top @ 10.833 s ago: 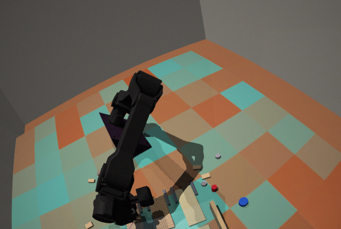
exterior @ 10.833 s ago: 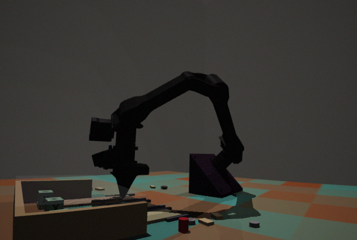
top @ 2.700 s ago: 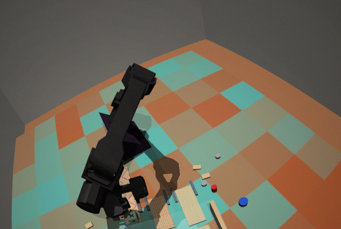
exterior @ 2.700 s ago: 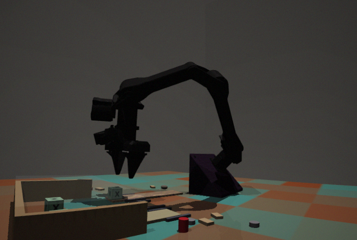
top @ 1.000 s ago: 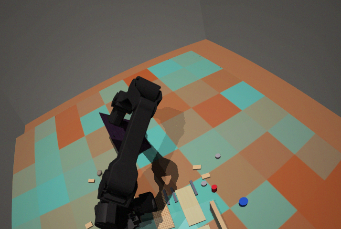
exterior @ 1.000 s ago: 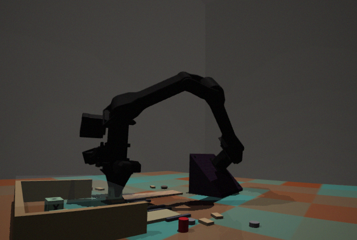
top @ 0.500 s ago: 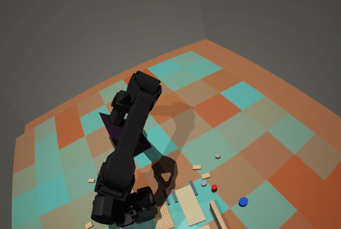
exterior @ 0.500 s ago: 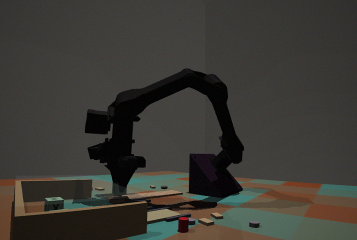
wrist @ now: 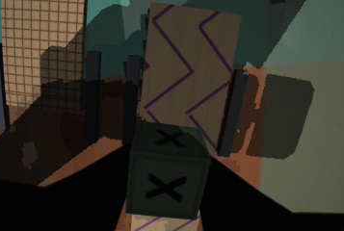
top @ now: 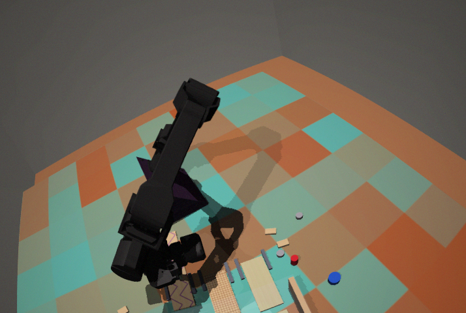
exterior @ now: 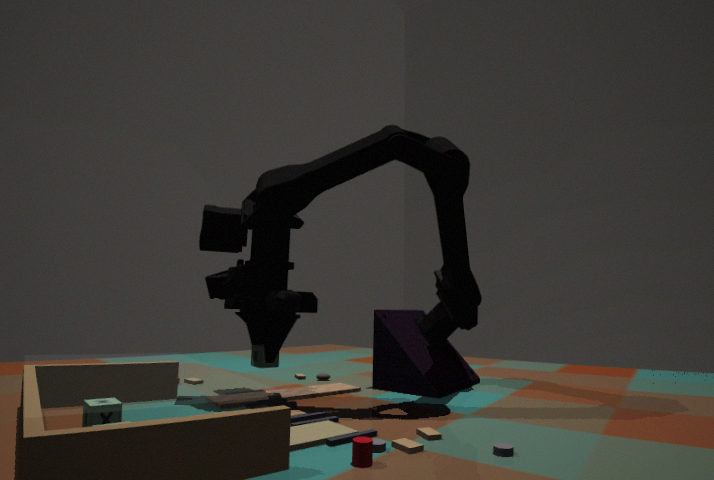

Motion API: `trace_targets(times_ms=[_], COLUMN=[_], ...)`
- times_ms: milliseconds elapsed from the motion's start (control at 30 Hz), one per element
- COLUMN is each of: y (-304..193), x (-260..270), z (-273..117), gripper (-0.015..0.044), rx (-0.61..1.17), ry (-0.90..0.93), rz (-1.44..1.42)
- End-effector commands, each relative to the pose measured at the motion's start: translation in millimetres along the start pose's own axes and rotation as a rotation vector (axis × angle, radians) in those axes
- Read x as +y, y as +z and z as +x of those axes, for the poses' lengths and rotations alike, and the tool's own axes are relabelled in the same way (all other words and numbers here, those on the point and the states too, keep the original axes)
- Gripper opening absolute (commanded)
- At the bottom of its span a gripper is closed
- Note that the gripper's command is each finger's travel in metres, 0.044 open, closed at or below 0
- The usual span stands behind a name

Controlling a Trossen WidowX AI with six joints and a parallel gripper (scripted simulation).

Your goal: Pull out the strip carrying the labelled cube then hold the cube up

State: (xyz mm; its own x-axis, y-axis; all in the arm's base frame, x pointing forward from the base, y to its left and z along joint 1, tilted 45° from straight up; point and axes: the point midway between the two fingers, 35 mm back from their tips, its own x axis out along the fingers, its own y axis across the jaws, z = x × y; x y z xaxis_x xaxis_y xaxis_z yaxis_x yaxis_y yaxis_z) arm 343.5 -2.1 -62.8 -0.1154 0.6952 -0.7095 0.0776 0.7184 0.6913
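Note:
My gripper (exterior: 265, 356) (wrist: 166, 157) is shut on a dark green cube (wrist: 166, 194) marked with an X. It holds the cube above the strips in the exterior view; in the top view the arm hides it. The zigzag strip (top: 181, 295) (exterior: 324, 390) (wrist: 189, 43) lies below, with nothing seen standing on it; its middle is hidden by the cube in the wrist view. The grid strip (top: 223, 293) (wrist: 44, 29) and the plain pale strip (top: 262, 283) (exterior: 318, 434) lie beside it. A second X-marked cube (exterior: 102, 412) sits behind the low wooden wall.
Dark rails (top: 265, 259) (wrist: 233, 115) flank the strips. A wooden wall (top: 299, 297) (exterior: 154, 447) stands at the side. A red cylinder (top: 294, 259) (exterior: 362, 451), a blue disc (top: 334, 278), grey discs (top: 299, 215) (exterior: 503, 450) and small tan blocks (top: 282, 242) (exterior: 407, 446) lie around.

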Motion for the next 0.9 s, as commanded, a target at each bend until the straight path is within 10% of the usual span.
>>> trace_targets(times_ms=[0,867], y=[-13,-45], x=[0,1], z=[1,-35], gripper=[0.0000,0.0000], rx=[0.009,0.010], ry=[-0.003,-0.004], rz=[0.001,0.002])
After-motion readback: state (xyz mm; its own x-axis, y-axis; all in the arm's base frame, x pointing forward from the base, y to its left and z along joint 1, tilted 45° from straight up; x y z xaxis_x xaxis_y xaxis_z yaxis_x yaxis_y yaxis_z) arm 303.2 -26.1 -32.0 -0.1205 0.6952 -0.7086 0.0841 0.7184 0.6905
